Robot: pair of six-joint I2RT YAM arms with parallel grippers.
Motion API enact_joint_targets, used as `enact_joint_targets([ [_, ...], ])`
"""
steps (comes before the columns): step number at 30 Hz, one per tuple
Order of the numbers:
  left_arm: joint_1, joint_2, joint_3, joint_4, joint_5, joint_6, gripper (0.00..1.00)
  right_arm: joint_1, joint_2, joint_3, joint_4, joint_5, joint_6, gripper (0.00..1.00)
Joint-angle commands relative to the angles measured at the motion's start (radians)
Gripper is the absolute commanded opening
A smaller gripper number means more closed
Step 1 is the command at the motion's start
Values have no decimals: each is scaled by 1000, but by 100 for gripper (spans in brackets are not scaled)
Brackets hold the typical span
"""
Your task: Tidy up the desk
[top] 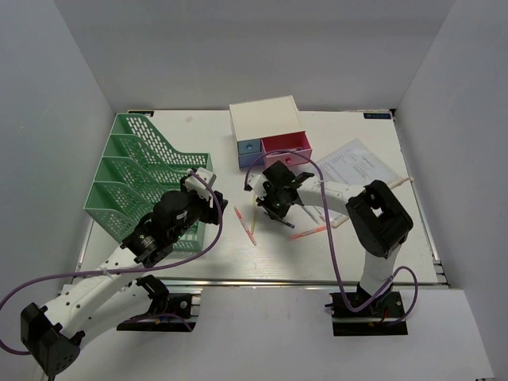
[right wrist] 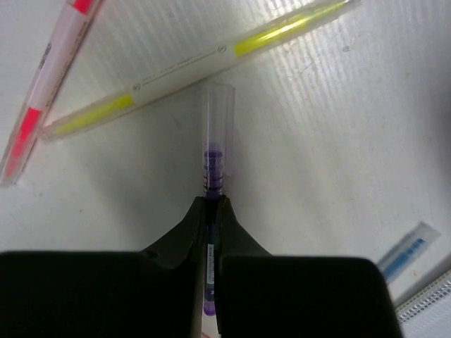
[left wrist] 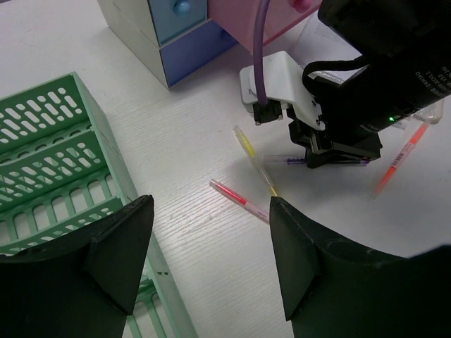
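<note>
The off-white desk (top: 357, 246) holds several loose pens. My right gripper (right wrist: 211, 204) is shut on a purple pen (right wrist: 215, 158), whose clear cap points ahead over the desk. It hovers mid-desk (top: 268, 205) below the drawer box. A yellow pen (right wrist: 211, 53) lies just ahead and a pink pen (right wrist: 39, 105) to the left. My left gripper (left wrist: 211, 260) is open and empty beside the green mesh rack (left wrist: 49, 155), over bare desk (top: 208, 190). In the left wrist view, a red pen (left wrist: 236, 197) and the yellow pen (left wrist: 248, 151) lie ahead of it.
A white drawer box (top: 266, 119) stands at the back, its pink drawer (top: 287, 147) pulled open. Printed papers (top: 357, 163) lie at the right. Another red pen (top: 309, 232) lies under the right arm and a blue pen (right wrist: 409, 250) near it. The green rack (top: 139, 175) fills the left.
</note>
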Motion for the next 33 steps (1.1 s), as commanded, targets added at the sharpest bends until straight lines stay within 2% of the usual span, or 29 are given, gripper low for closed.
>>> enact_joint_targets([
  [1,5,-16,17,2,-6,1,77,-2,-19,59,-108,-61,-28,0],
  [8,5,-14,17,2,-3,1,76,-8,-171,177,-198,-71,-94,0],
  [16,5,-11,14,5,-6,-1,77,-21,-301,288,-177,-23,-207,0],
  [20,5,-8,11,3,-9,-2,77,-27,-307,346,-84,63,-314,0],
  [25,5,1,11,3,-16,-1,77,-61,-267,339,91,208,-548,0],
  [29,5,4,11,5,-23,1,77,-119,-208,340,235,221,-649,0],
  [33,5,9,11,3,-26,1,77,-166,-145,380,280,181,-698,0],
])
